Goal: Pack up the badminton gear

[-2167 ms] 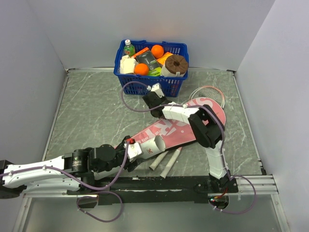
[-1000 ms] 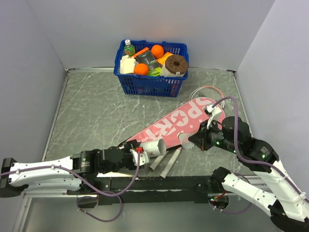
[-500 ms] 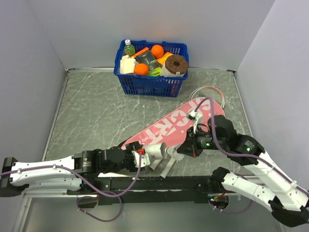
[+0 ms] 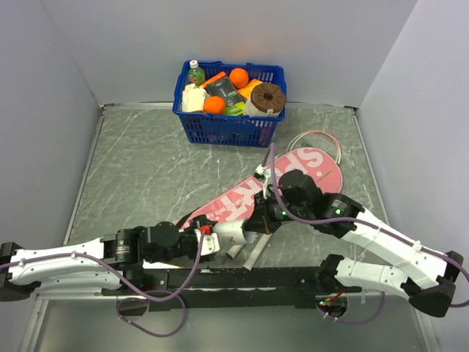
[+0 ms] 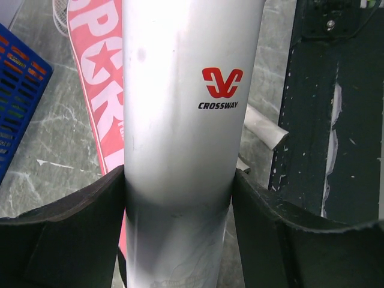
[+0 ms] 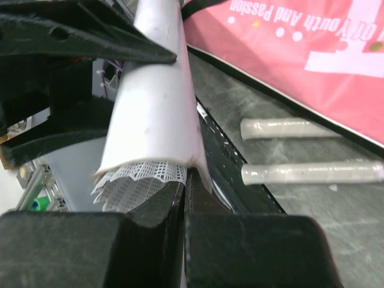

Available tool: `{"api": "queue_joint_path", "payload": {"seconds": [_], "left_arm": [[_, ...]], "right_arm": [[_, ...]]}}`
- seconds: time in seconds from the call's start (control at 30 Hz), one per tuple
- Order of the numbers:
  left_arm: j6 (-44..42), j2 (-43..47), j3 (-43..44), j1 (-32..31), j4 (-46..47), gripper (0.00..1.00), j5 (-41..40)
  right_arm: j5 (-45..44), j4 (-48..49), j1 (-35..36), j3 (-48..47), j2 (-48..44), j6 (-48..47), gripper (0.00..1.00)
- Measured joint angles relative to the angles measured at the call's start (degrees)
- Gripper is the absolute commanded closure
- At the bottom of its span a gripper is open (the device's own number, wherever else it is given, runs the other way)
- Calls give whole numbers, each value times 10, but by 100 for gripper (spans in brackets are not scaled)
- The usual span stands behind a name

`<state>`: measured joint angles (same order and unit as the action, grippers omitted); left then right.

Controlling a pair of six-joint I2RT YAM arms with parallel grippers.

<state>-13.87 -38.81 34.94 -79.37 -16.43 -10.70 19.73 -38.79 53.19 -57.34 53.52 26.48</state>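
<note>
Left claw point(image 5: 178, 186) snug around the long white tube point(image 5: 180, 90)

White tube point(image 4: 236, 232) (red CROSSWAY logo) has a shuttlecock point(image 6: 139, 180) in its mouth. Pink SPORT cover point(image 4: 316, 163) lies diagonally, racket point(image 4: 319, 138) peeking past it, two handles point(image 6: 300, 174) beside.

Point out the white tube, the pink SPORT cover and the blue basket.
white tube point(image 5: 186, 120): left wrist view, on its side by the logo.
pink SPORT cover point(image 4: 319, 161): top external view, on its wide end.
blue basket point(image 4: 227, 130): top external view, on its front wall.
</note>
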Motion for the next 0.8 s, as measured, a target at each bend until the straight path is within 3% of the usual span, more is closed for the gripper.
{"api": "queue_joint_path", "payload": {"seconds": [0.33,0.4,0.5,0.6,0.67,0.8], "left_arm": [[13,8,0,3,2,99,-3],[15,8,0,3,-5,99,-5],[16,10,0,3,-11,99,-8],[17,12,0,4,-19,99,-13],[17,12,0,4,-17,99,-11],[16,11,0,4,-5,99,-11]], "right_arm": [[-63,67,72,25,37,64,98],[-73,81,80,36,37,76,92],[-86,93,85,43,36,93,62],[-102,95,88,43,22,101,43],[-112,88,89,42,1,104,33],[-149,40,91,14,-44,100,27]]}}
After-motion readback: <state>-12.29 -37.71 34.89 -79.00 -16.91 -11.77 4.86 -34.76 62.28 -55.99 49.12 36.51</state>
